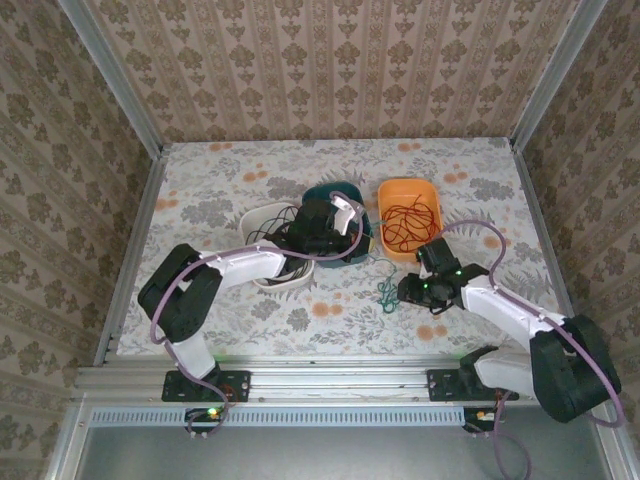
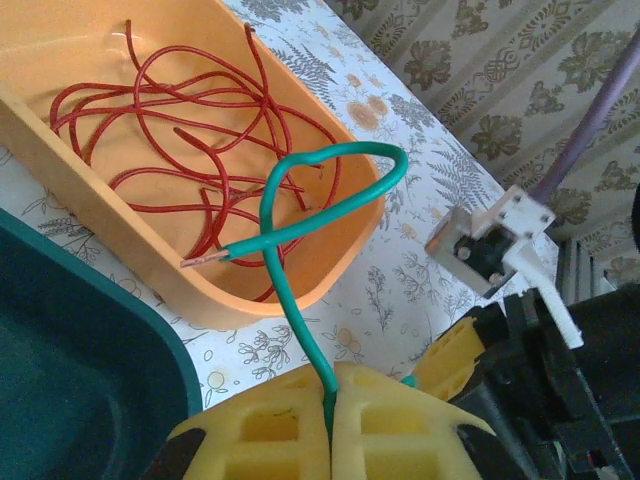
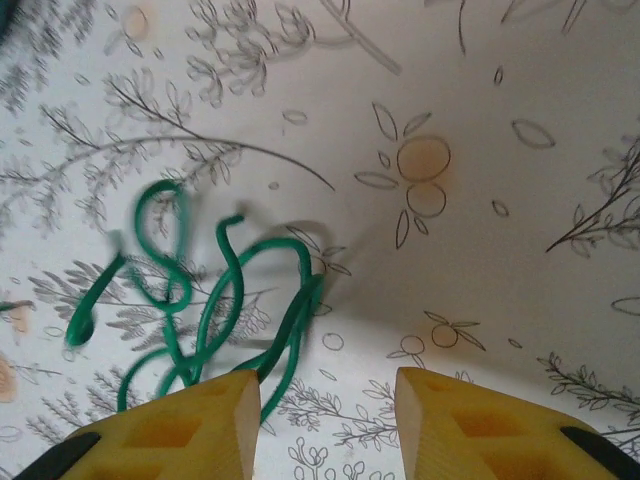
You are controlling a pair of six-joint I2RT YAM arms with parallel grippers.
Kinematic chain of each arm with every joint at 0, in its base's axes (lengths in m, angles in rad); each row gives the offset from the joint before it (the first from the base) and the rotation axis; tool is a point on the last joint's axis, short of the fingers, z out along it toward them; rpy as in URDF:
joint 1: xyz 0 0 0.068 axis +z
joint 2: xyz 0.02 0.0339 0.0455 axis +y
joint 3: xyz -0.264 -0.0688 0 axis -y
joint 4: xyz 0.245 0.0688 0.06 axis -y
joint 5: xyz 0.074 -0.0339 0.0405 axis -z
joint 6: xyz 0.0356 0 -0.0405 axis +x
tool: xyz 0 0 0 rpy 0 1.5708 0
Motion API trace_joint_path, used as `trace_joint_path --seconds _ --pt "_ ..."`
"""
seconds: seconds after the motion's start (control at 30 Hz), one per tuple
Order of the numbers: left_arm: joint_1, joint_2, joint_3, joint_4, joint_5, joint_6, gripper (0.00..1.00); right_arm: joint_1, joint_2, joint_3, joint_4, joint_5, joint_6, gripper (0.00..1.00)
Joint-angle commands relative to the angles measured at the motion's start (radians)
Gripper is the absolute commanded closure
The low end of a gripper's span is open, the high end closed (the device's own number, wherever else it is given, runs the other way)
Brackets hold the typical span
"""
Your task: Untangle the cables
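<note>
Floral tablecloth [image 3: 500, 120] bears green cable [image 3: 215, 310] just beside parted right pincer [image 3: 325, 392].

Right wrist: green cable [image 3: 298, 318] blurred, lower loops hidden behind right pincer [image 3: 327, 405] finger. Left wrist: teal bin [image 2: 70, 370] cropped at frame edge. Top: white bin [image 1: 258, 215] mostly covered by left arm [image 1: 245, 265].
</note>
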Motion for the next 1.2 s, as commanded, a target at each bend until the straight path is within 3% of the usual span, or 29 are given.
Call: trace_joint_path --seconds 0.0,0.17,0.43,0.57,0.7,0.73,0.8,0.87,0.93,1.03,1.17 --pt "0.004 -0.048 -0.014 0.024 -0.029 -0.007 1.0 0.021 -0.001 0.028 -0.04 0.026 -0.002 0.58" --pt "0.047 -0.103 -0.038 0.048 -0.089 -0.041 1.0 0.028 -0.109 0.015 -0.043 0.103 0.013 0.57" --pt "0.241 -0.053 0.074 -0.192 -0.093 -0.051 1.0 0.028 -0.288 -0.02 -0.015 0.166 0.053 0.55" --pt "0.286 0.02 0.163 -0.285 -0.092 -0.018 1.0 0.028 -0.303 -0.023 -0.02 0.164 0.052 0.55" --pt "0.267 0.091 0.259 -0.357 -0.066 0.023 0.83 0.03 -0.273 -0.017 -0.024 0.141 0.037 0.55" --pt "0.256 0.101 0.275 -0.369 -0.071 0.035 0.71 0.03 -0.26 -0.013 -0.022 0.126 0.028 0.55" --pt "0.233 0.105 0.3 -0.409 -0.123 0.062 0.35 0.03 -0.226 -0.008 -0.017 0.088 0.01 0.55" --pt "0.197 0.083 0.306 -0.448 -0.237 0.103 0.16 0.036 -0.182 0.005 -0.024 0.053 -0.007 0.55" --pt "0.151 0.041 0.28 -0.443 -0.311 0.161 0.11 0.046 -0.144 0.011 -0.02 0.013 -0.02 0.56" --pt "0.074 -0.019 0.228 -0.434 -0.338 0.256 0.09 0.076 -0.087 0.013 -0.006 -0.043 -0.032 0.58" --pt "-0.003 -0.044 0.178 -0.46 -0.384 0.283 0.09 0.151 -0.015 0.025 -0.002 -0.064 -0.048 0.67"
